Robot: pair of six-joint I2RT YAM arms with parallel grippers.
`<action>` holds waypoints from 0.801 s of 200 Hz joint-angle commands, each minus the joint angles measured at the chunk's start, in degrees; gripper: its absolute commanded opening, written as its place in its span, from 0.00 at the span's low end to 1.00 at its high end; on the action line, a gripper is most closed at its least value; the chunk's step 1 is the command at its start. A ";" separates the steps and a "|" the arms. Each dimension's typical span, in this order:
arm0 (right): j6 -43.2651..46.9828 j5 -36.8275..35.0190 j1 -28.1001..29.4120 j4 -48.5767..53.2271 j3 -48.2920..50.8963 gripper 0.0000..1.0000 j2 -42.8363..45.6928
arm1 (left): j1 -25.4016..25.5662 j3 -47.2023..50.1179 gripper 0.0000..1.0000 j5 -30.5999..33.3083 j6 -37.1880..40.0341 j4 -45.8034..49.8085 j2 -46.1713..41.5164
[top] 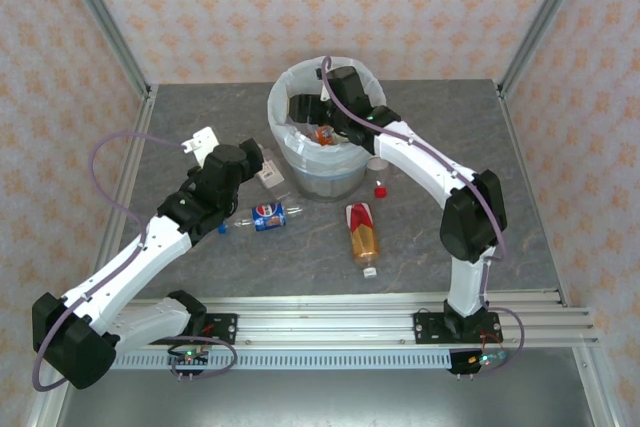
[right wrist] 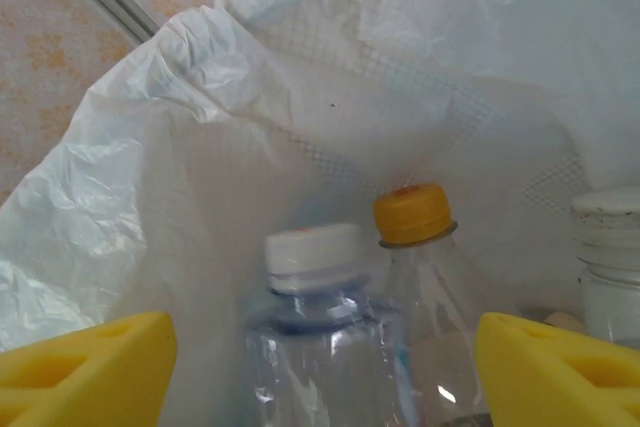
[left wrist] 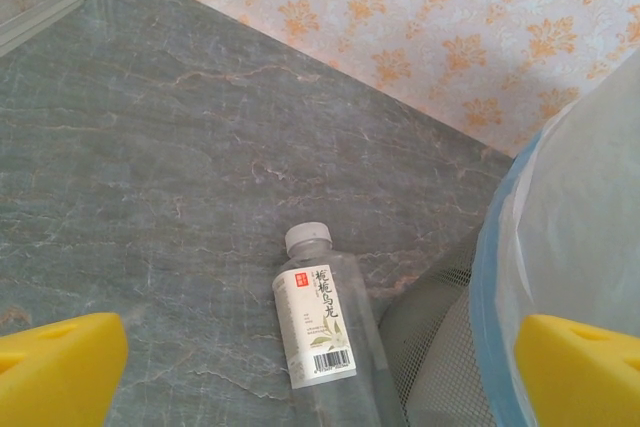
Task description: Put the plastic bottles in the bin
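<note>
**Both tools gaping, right one sitting in the bin, bottles lying on the desk**

On the left, the left tool (left wrist: 320, 362) is hanging high over the desk (top: 440, 117) with its yellow fingers (left wrist: 55, 372) spread wide and gripping nothing. A clear bottle with a white label (left wrist: 322, 332) and a white cap is lying on its side beneath it, just beside the bin's wall. Near it, toward the arm bases, a blue-labelled bottle (top: 268, 215) is lying flat.

In the middle at the far side of the desk, the bin (top: 322, 175) is standing upright, lined with a white bag (right wrist: 300, 97). The right tool (right wrist: 320, 367) is sitting inside its mouth, fingers wide apart and empty. Below it, a white-capped bottle (right wrist: 318, 337), an orange-capped bottle (right wrist: 415, 247) and a white-lidded container (right wrist: 605, 257) are resting in the bag.

Right of the bin's front, an amber-filled bottle (top: 363, 235) with a red label is lying on the desk, and a clear bottle with a red cap (top: 380, 190) is lying near it, close to the bin.
</note>
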State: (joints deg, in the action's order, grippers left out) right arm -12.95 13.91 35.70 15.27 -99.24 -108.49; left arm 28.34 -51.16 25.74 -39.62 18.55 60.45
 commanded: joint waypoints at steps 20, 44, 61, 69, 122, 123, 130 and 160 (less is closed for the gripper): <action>1.71 -1.88 0.08 4.24 -2.46 0.94 5.04 | -0.74 0.00 1.00 0.74 -2.04 -0.27 0.02; 2.12 -2.02 0.11 4.33 -1.56 0.99 6.92 | -0.78 -0.42 1.00 0.29 -2.35 0.43 0.84; 2.56 -2.22 0.07 4.33 -0.90 0.99 8.19 | -0.75 -0.62 1.00 0.13 -2.66 0.70 1.33; 2.66 -2.34 0.07 4.40 -0.57 0.99 8.79 | -0.86 -0.67 1.00 0.03 -2.81 0.71 1.48; 4.20 -4.43 0.10 4.25 3.40 0.99 14.47 | -1.31 -2.04 1.00 -0.25 -1.84 2.25 3.02; 4.22 -4.47 0.08 4.29 3.51 0.99 14.59 | -1.37 -2.07 1.00 -0.29 -1.77 2.31 3.06; 4.44 -4.78 0.07 4.18 4.35 0.99 15.61 | -1.69 -2.03 1.00 -1.25 -1.08 2.15 3.34; 5.68 -6.03 0.07 3.99 7.90 0.99 20.21 | -3.00 -1.51 1.00 -5.24 4.19 1.42 5.00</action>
State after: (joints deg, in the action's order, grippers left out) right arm -9.26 10.37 35.70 19.31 -93.69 -92.84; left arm 26.44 -51.66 23.22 -39.90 18.74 64.10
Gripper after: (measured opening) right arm 0.991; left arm 0.999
